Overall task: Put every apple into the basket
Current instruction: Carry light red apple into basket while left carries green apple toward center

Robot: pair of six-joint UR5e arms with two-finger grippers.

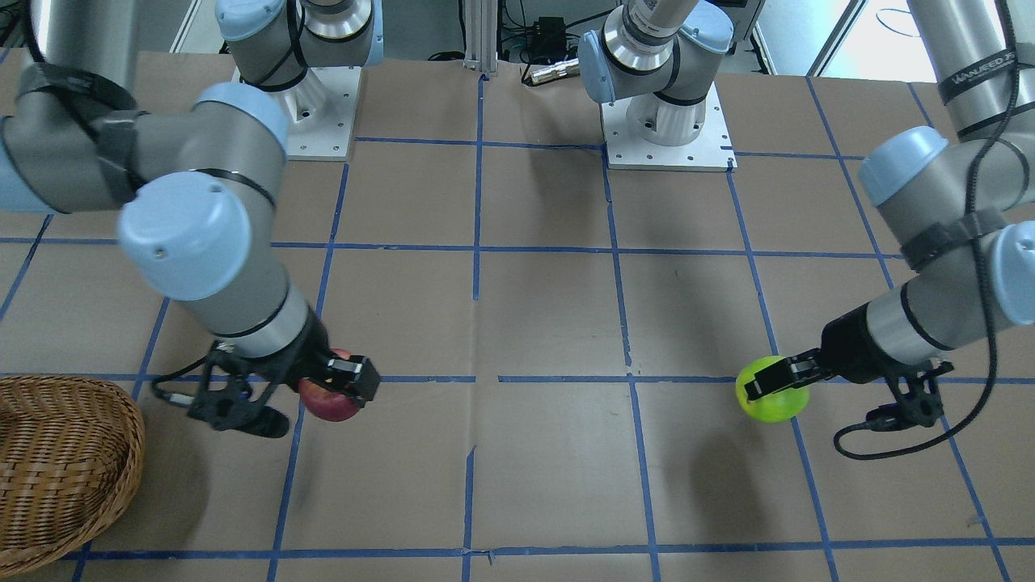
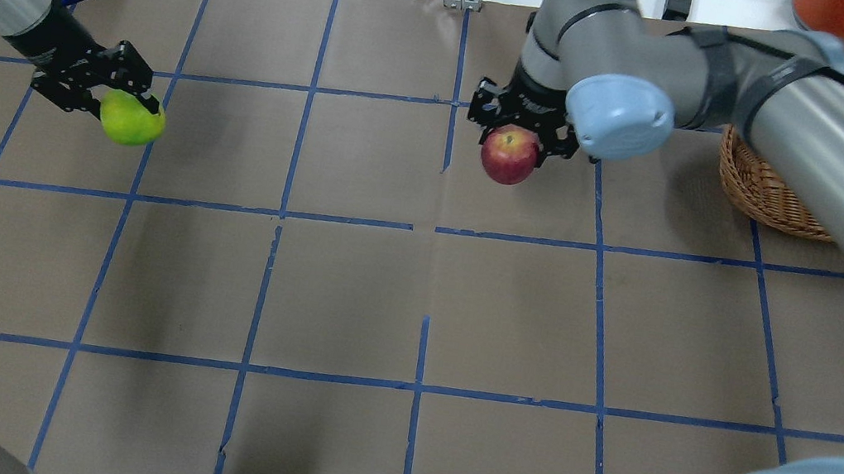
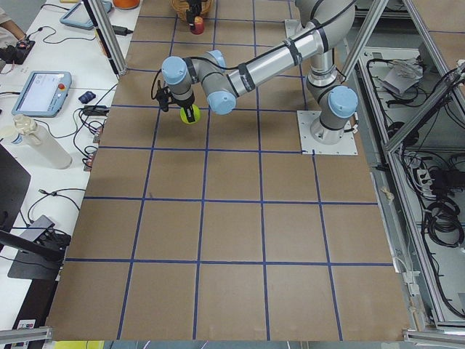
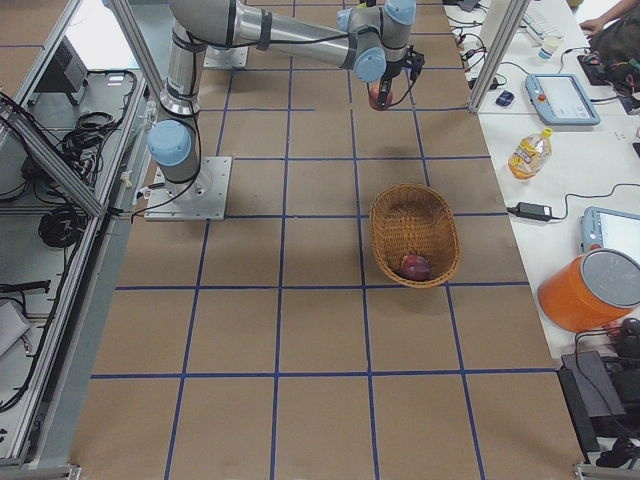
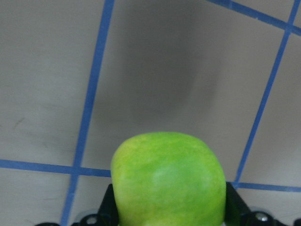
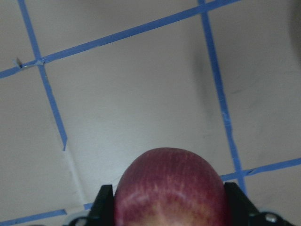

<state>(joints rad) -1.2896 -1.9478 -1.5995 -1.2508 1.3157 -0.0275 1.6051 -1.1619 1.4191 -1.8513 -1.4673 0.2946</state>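
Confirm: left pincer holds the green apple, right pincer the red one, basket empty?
The basket is not empty: the exterior right view shows a dark apple in it. Correct: left pincer on green apple, right pincer on red apple.

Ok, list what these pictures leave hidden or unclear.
- Overhead: the right arm covers most of the basket; in front-facing, the frame edge cuts it.
- Only exterior right shows the dark apple, and it is small there.
- Wrist views: the bottom edge crops the green apple and the red apple.
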